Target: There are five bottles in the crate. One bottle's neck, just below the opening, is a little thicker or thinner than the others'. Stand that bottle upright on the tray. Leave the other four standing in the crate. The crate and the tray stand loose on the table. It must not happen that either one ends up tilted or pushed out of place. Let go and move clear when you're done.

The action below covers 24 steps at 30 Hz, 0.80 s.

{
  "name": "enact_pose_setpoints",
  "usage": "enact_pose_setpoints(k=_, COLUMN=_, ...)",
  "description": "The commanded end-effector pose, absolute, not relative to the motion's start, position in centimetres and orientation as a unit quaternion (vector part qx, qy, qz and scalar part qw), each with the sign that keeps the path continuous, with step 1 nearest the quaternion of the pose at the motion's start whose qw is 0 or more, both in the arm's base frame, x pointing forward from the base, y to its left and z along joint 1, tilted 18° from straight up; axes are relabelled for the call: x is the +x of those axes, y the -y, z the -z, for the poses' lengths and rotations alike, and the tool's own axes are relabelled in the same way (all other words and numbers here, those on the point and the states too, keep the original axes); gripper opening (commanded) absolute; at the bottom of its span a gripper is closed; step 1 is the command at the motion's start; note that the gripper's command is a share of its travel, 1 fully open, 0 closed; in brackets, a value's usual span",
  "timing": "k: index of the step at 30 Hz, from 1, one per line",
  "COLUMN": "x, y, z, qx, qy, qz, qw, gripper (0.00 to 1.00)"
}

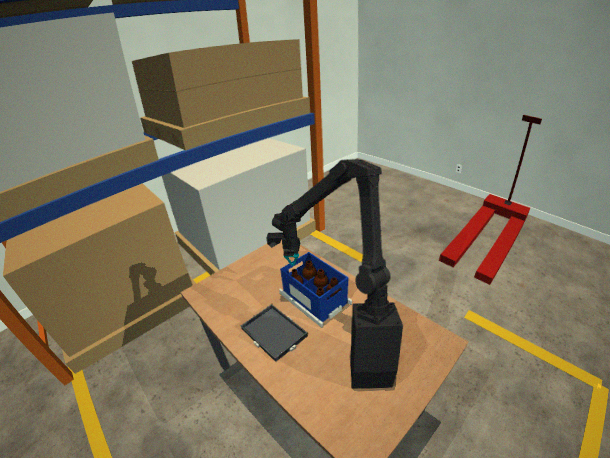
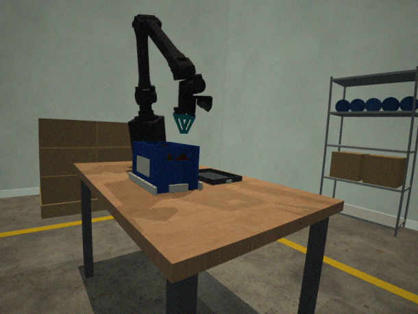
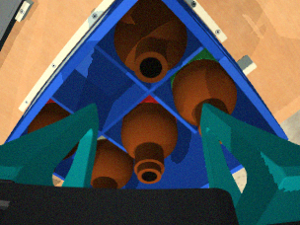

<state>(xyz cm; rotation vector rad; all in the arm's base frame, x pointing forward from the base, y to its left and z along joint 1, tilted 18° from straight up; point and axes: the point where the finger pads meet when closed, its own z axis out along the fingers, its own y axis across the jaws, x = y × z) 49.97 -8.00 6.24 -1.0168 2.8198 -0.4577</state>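
blue crate (image 1: 327, 305) (image 2: 178, 175) (image 3: 49, 84), brown bottles (image 1: 320, 278) (image 3: 149, 133), teal fingertips (image 1: 289, 260) (image 2: 179, 121)

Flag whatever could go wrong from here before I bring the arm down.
Coming down, the open jaws could clip a wall of the blue crate and tip or shove it, since it stands loose.

The brown bottles stand close together, so a finger might knock a neighbour while straddling one neck.

The wrong bottle could get picked: in the wrist view, the teal fingers hide parts of some bottles, making neck thickness hard to compare.
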Motion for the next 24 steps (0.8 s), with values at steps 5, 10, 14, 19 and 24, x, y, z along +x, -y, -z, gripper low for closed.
enact_pose_setpoints(k=5, x=50.1, y=8.9, z=-4.9, qx=-0.332, qy=-0.930, qz=0.151, qw=0.052, gripper=0.61)
enact_pose_setpoints(k=10, x=50.3, y=9.0, z=-4.3, qx=-0.333, qy=-0.929, qz=0.151, qw=0.052, gripper=0.61)
enact_pose_setpoints(k=14, x=50.6, y=9.1, z=-4.2, qx=-0.333, qy=-0.929, qz=0.152, qw=0.054, gripper=0.61)
enact_pose_setpoints(k=19, x=50.5, y=9.3, z=-3.4, qx=-0.333, qy=-0.929, qz=0.150, qw=0.053, gripper=0.61)
enact_pose_setpoints(k=24, x=50.7, y=9.4, z=-2.8, qx=-0.333, qy=-0.929, qz=0.151, qw=0.053, gripper=0.61)
